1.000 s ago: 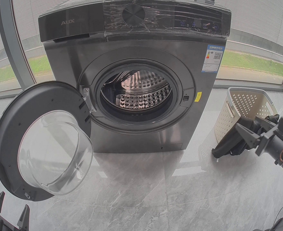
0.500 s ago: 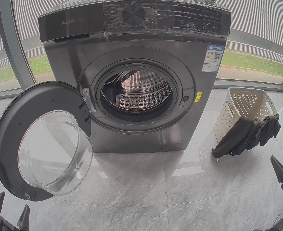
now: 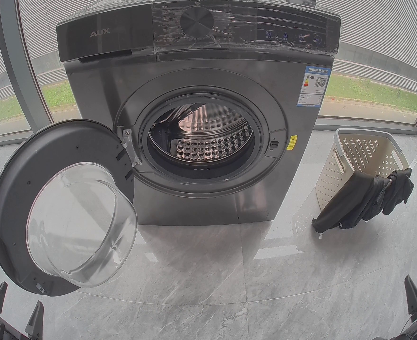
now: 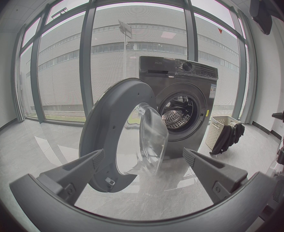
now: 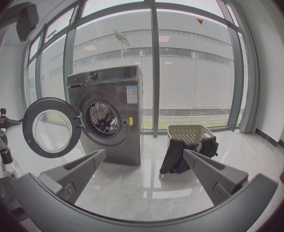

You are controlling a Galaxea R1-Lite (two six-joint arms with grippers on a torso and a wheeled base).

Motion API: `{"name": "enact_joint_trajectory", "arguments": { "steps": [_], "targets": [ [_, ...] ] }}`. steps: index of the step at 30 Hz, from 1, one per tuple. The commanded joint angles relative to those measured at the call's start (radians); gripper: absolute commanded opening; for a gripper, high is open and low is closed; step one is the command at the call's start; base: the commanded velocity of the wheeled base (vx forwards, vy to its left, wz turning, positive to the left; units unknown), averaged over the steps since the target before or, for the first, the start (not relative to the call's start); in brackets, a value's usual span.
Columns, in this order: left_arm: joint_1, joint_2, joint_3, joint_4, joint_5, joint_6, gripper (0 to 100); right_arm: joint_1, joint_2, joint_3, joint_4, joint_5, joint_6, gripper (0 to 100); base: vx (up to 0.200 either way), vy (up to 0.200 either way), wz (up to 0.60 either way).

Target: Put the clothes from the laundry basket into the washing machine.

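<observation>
Clothes (image 3: pixel 360 199) hang over the laundry basket (image 3: pixel 343 140) rim onto the floor (image 3: pixel 246 279), beside the open washing machine (image 3: pixel 199 72). Left tool (image 4: pixel 142 151) and right tool (image 5: pixel 143 152) stand spread, holding nothing.

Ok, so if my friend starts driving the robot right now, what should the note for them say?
The left hand is open and empty, low near the door.
The right hand is open and empty, low on the right, apart from the basket.
The dark clothes hang over the basket's front rim, down toward the floor.
The washing machine has its door wide open; no clothes show in the drum.
Done: the door is open.
Left: pick up the clothes and put them into the drum.
</observation>
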State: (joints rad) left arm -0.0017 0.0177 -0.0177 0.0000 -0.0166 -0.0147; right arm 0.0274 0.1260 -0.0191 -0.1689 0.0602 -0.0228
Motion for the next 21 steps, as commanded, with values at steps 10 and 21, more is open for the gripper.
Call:
{"name": "enact_joint_trajectory", "arguments": {
  "steps": [10,21],
  "targets": [
    [0.000,-0.016,0.018,0.000,0.000,-0.002,100,-0.015,-0.126,0.008,0.195,-0.066,0.021,100,0.000,0.000,0.00],
    [0.000,-0.016,0.018,0.000,0.003,-0.002,100,-0.015,-0.126,0.008,0.195,-0.066,0.021,100,0.000,-0.109,0.00]
  ]
}}
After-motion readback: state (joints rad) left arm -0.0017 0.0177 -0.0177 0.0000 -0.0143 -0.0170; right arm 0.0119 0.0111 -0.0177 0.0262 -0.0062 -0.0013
